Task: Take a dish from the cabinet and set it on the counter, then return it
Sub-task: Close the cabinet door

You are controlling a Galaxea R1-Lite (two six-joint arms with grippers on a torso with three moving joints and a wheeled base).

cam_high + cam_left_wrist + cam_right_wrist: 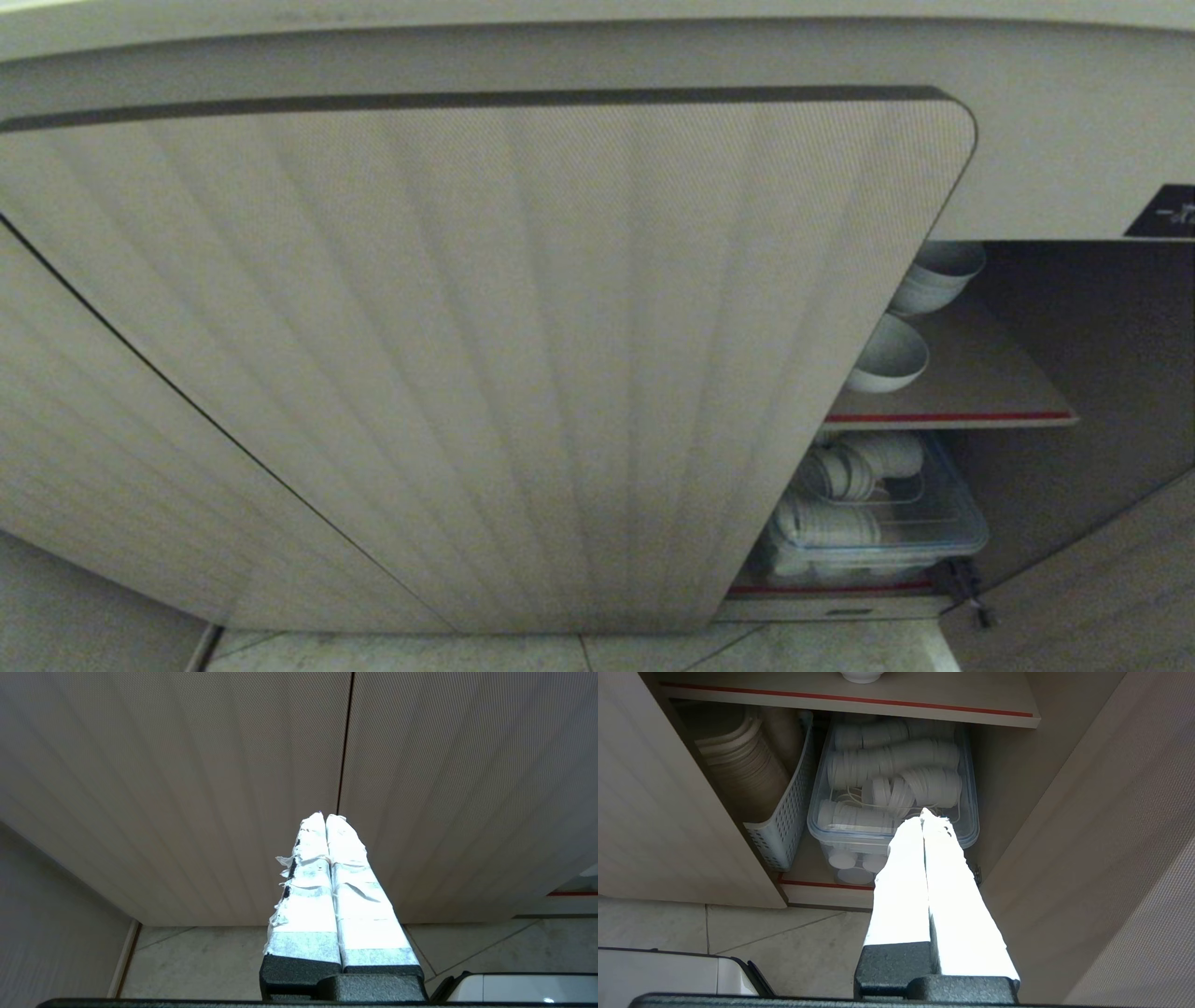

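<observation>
Right wrist view: right gripper (923,814) fingers pressed together, empty, aimed at the plastic tub (966,788) below the shelf (971,700). Bowl (889,355) sits above them; ribbed door (467,373) could block reach. Left gripper (325,815) likewise closed, empty.

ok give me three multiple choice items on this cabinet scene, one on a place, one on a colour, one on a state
1. Where does the single bowl sit?
A. on the floor
B. on the upper shelf
C. in the clear tub

2. What colour is the shelf's front edge?
A. red
B. blue
C. black

3. How do the right gripper fingers stand?
A. wide apart
B. closed on a bowl
C. shut, holding nothing

Answers:
1 B, the bowl rests on the shelf, in front of the bowl stack.
2 A, a red strip runs along it.
3 C, the taped fingers meet, nothing between them.
</observation>
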